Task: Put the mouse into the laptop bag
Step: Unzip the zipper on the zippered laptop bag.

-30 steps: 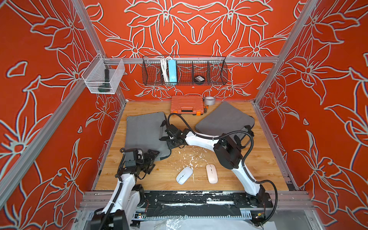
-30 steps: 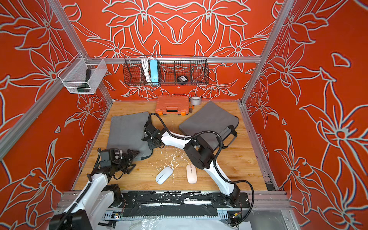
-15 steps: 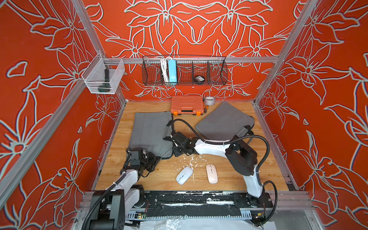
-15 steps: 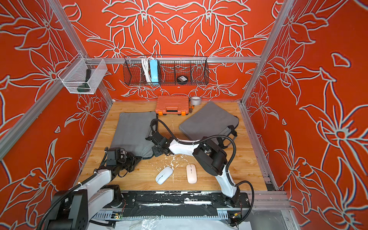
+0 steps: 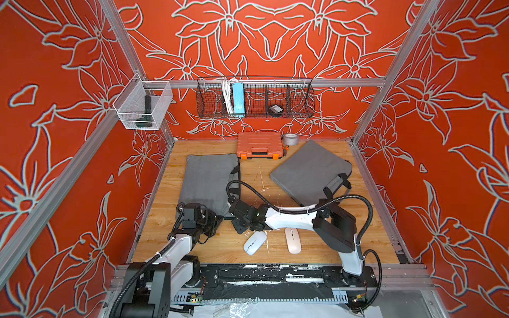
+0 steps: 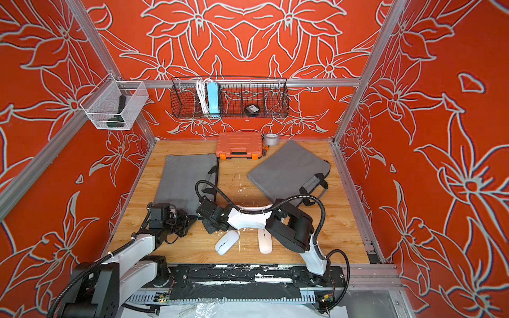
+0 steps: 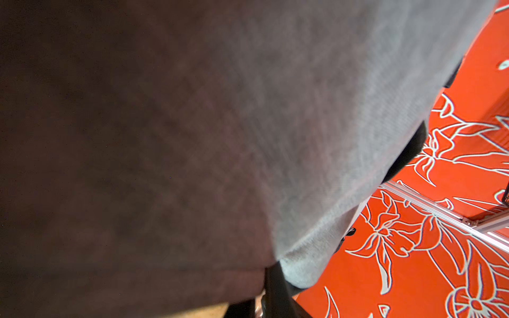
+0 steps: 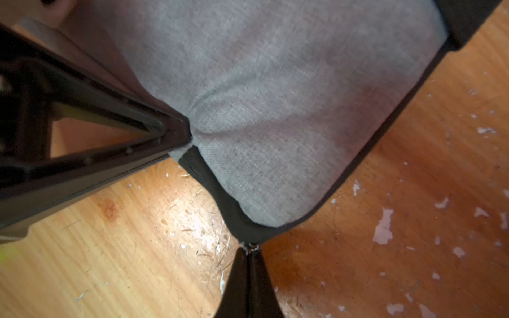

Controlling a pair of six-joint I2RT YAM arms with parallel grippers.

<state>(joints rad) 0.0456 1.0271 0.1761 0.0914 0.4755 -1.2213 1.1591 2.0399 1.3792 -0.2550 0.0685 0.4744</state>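
Your left gripper [image 8: 183, 130] pinches a corner of the limp laptop bag [image 5: 206, 179], your right gripper [image 8: 249, 254] its zip pull [image 8: 250, 246]. The mouse [image 5: 254, 242] looks light and slick; take its sides.

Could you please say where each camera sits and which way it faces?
Top views: high over the table's front edge, facing down toward the back wall; left arm, right arm and laptop bag show.
Left wrist: on the left arm, close against bag fabric; one dark finger shows.
Right wrist: on the right arm, facing the bag's corner; right gripper shut on zipper pull, left gripper pinching fabric.
Shared: both wrist views show bag fabric.
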